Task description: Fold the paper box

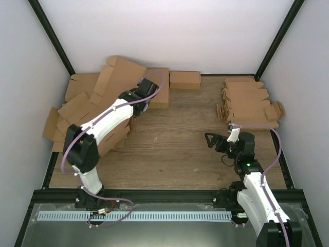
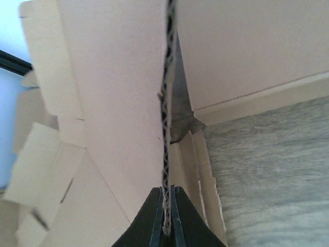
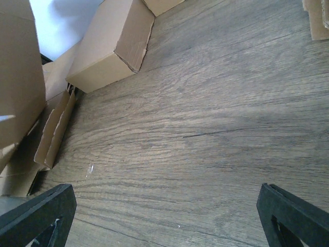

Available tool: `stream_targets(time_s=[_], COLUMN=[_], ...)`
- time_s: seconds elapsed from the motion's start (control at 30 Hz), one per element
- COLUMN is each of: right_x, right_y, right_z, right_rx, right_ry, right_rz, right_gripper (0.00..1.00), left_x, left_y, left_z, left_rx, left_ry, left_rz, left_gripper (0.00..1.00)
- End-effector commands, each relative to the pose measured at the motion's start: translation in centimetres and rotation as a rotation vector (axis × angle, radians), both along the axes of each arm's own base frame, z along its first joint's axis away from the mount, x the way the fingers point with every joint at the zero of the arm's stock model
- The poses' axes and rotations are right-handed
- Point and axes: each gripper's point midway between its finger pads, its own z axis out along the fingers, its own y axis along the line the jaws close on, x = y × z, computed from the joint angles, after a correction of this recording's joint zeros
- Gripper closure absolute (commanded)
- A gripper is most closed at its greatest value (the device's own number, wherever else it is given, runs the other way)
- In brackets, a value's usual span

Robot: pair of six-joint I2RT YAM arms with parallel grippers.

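My left gripper (image 2: 165, 206) pinches 1 corrugated wall of the paper box (image 2: 113, 103) at the left rear of the table (image 1: 180, 149), probably to bring the box to the middle, while my right gripper (image 3: 164, 218) hangs wide open, free to assist.

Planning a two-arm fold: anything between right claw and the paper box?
Nothing visible: only bare table between the open right claw and the paper box, whose edge the left claw pinches.

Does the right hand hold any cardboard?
No, the right hand is open, and only the wooden table shows between its fingers.
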Motion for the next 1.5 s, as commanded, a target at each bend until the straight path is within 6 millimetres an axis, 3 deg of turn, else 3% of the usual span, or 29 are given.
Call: stream_targets(time_s=[0.0, 0.1, 0.2, 0.3, 0.37, 0.4, 0.43, 0.5, 0.53, 0.63, 0.67, 0.73, 0.83, 0.97, 1.1, 1.23, 1.33, 1.47], right_x=[0.4, 0.3, 0.4, 0.5, 0.6, 0.8, 1.0, 1.5, 1.7, 2.1, 2.2, 2.4, 2.5, 2.8, 2.9, 3.6, 4.3, 5.0], right_y=[0.1, 0.2, 0.1, 0.1, 0.1, -0.1, -0.4, -1.7, -2.5, -4.8, -5.2, -5.3, -2.6, 0.1, 3.2, 4.8, 5.3, 6.2], right_z=[1.5, 1.6, 1.6, 2.0, 2.5, 2.8, 3.2, 3.4, 3.4, 4.1, 4.5, 5.8, 8.2, 10.7, 10.5, 7.7, 5.8, 3.4], right_rx=[-0.002, 0.000, 0.001, 0.007, 0.014, 0.015, 0.014, -0.010, -0.025, -0.064, -0.069, -0.069, -0.070, -0.018, 0.091, 0.143, 0.146, 0.165], right_ry=[-0.036, -0.035, -0.035, -0.031, -0.021, -0.013, -0.004, 0.033, 0.059, 0.108, 0.112, 0.094, -0.013, -0.076, -0.049, 0.041, 0.095, 0.155], right_rz=[0.005, 0.007, 0.006, 0.001, -0.008, -0.021, -0.039, -0.124, -0.176, -0.315, -0.341, -0.347, -0.160, 0.007, 0.188, 0.276, 0.308, 0.344], right_gripper=[0.00, 0.00, 0.00, 0.00, 0.00, 0.00, 0.00, 0.00, 0.00, 0.00, 0.00, 0.00, 0.00, 0.00, 0.00, 0.00, 0.00, 0.00], left_x=[-3.7, -6.5, -10.1, -14.1, -16.4, -17.4, -18.2, -19.4, -19.5, -18.2, -17.8, -16.6, -15.3, -16.0, -16.8, -17.2, -17.4, -17.5], left_y=[0.1, -3.1, -8.5, -14.9, -18.2, -19.6, -20.7, -22.0, -21.8, -18.5, -16.5, -12.3, -5.9, 1.1, 7.0, 9.0, 10.0, 10.8], left_z=[8.4, 12.2, 14.2, 14.2, 11.5, 10.1, 8.7, 6.5, 5.9, 6.6, 7.7, 8.1, 7.2, 5.0, 2.8, -0.1, -3.7, -5.8], left_rx=[-0.016, -0.178, -0.472, -0.789, -0.864, -0.887, -0.903, -0.915, -0.910, -0.869, -0.866, -0.874, -0.927, -0.977, -1.031, -1.134, -1.171, -1.188], left_ry=[-0.092, -0.090, -0.019, 0.096, 0.177, 0.215, 0.260, 0.333, 0.336, 0.225, 0.165, 0.092, 0.044, -0.021, -0.097, -0.097, -0.063, -0.098], left_rz=[0.000, -0.119, -0.317, -0.498, -0.567, -0.591, -0.599, -0.598, -0.577, -0.459, -0.407, -0.259, -0.056, 0.145, 0.348, 0.420, 0.485, 0.518], left_gripper=[0.96, 0.96, 0.96, 0.96, 0.90, 0.71, 0.41, 0.10, 0.02, 0.00, 0.00, 0.00, 0.00, 0.00, 0.00, 0.00, 0.00, 0.00])
